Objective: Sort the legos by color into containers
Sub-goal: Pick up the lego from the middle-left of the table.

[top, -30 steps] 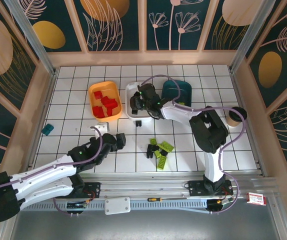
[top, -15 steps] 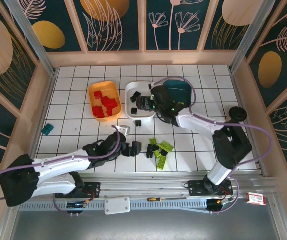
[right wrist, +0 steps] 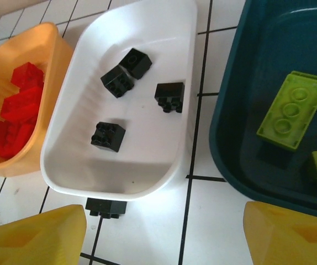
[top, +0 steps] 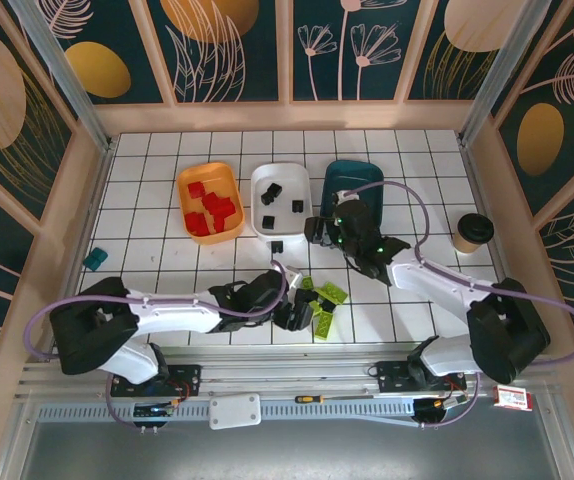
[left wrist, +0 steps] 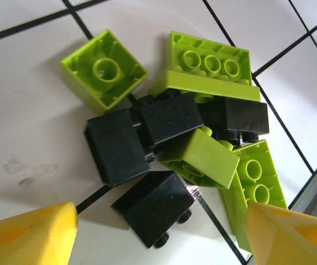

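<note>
As seen from overhead, a white tiled table [top: 147,160] inside patterned walls [top: 237,50] carries an orange tray [top: 207,167], white tray [top: 279,167] and teal tray [top: 352,165]. Left wrist view: left gripper [left wrist: 161,229] spread, empty, before heaped lime and black legos [left wrist: 175,127]. Right wrist view: right gripper [right wrist: 164,232] spread, empty, over the white tray's four black bricks [right wrist: 117,81]; a stray black brick [right wrist: 106,208] lies beside its rim.

Red bricks [right wrist: 15,105] are held in the orange tray [right wrist: 53,72], black bricks [right wrist: 107,136] in the white tray [right wrist: 147,110], and lime green bricks [right wrist: 292,109] in the dark teal tray [right wrist: 241,83]. A loose pile [left wrist: 167,118] is mixed of lime green and black. The table [top: 147,200] is tiled white with black grid lines. The walls [top: 237,50] are patterned with gold and pink plants on dark teal.
</note>
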You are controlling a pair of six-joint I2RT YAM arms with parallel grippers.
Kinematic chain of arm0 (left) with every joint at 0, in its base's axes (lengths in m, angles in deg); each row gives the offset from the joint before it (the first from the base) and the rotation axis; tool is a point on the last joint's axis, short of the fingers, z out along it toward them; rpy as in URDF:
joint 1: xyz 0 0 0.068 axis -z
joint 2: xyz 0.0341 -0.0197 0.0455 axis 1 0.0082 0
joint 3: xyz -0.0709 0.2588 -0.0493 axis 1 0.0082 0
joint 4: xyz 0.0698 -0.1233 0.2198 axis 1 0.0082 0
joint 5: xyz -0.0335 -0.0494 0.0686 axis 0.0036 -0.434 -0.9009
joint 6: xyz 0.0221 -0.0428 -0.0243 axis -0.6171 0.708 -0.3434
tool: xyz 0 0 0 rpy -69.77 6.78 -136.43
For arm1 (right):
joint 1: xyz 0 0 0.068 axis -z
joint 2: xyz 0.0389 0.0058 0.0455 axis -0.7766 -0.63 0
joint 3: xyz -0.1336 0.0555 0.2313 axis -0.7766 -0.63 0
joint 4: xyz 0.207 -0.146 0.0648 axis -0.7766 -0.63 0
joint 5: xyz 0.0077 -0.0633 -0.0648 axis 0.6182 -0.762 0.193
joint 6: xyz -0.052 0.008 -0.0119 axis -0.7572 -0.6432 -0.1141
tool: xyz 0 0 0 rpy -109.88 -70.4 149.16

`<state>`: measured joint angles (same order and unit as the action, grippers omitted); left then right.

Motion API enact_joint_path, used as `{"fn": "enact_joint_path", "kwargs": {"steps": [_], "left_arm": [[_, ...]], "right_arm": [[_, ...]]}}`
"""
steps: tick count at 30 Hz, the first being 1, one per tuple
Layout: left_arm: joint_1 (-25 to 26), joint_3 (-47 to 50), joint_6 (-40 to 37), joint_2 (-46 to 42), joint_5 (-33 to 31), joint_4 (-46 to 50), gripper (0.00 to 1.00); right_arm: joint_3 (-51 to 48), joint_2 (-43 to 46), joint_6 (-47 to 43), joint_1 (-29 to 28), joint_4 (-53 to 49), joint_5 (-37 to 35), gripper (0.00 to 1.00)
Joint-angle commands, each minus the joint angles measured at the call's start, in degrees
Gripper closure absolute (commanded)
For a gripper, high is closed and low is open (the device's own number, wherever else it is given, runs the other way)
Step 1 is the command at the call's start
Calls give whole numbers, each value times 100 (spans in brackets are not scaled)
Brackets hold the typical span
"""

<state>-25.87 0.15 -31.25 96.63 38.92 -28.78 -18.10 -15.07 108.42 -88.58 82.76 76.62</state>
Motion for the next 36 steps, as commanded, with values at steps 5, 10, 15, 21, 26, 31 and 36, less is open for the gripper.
{"fn": "enact_joint_path", "kwargs": {"steps": [5,10,15,21,26,31,36], "left_arm": [[207,-469,-185,602,-218,119,34],[208,-460,-149,607,-490,181,48],[208,-368,-103,460,-680,382,60],[208,-8,28,-228,-964,628,69],[198,147,107,-804,-1358,1035,71],[-98,-74,-3,-1364,-1733,1410,72],[-928,-727,-415,-1483,-2063,1256,72]], "right_arm": [[-261,492,85,262,-12,-148,25],[-371,643,81,310,-21,-139,25],[-439,767,76,359,-8,-141,24],[-496,850,72,466,14,-121,24],[-510,887,85,511,40,-84,24],[-509,1033,117,517,-3,-70,24],[-578,1300,185,517,-104,-26,24]]}}
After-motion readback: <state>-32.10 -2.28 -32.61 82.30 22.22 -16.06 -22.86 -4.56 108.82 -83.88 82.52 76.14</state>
